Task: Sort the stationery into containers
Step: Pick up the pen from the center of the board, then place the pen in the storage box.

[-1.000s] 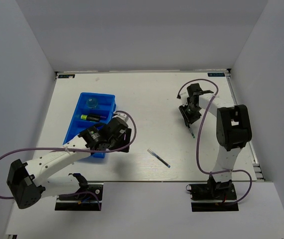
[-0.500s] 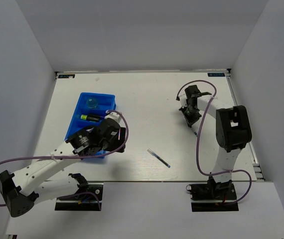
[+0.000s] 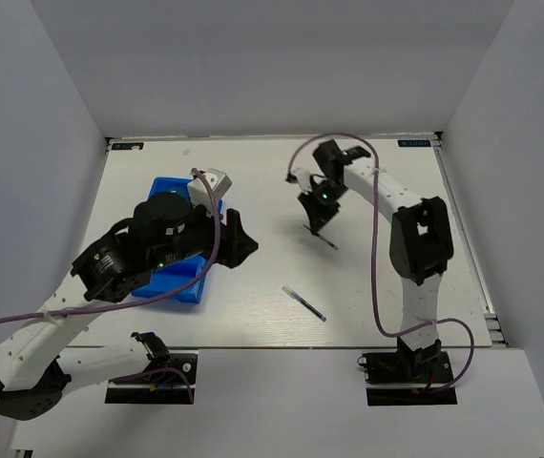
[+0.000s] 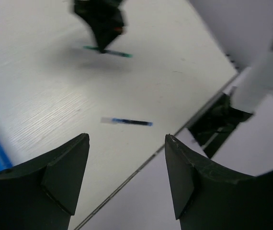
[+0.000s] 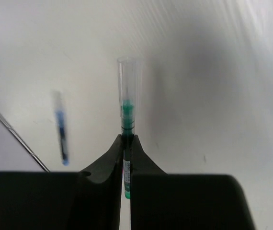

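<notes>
My right gripper (image 3: 317,216) is shut on a thin green pen with a clear cap (image 5: 127,120) and holds it above the table's middle; the pen also shows in the top view (image 3: 327,239). A thin dark-blue pen (image 3: 304,303) lies on the table near the front, also in the left wrist view (image 4: 127,121) and the right wrist view (image 5: 62,136). My left gripper (image 4: 127,163) is open and empty, raised right of the bright-blue tray (image 3: 163,183), which my left arm mostly hides. The right gripper and its pen show in the left wrist view (image 4: 108,50).
The table's front edge (image 4: 127,172) runs across the left wrist view. The right arm's base (image 3: 408,367) stands at the front right. White walls close the table on three sides.
My right gripper has carried the green pen left from the far right toward the table's middle. My left arm has risen and swung up over the tray, hiding its contents.
</notes>
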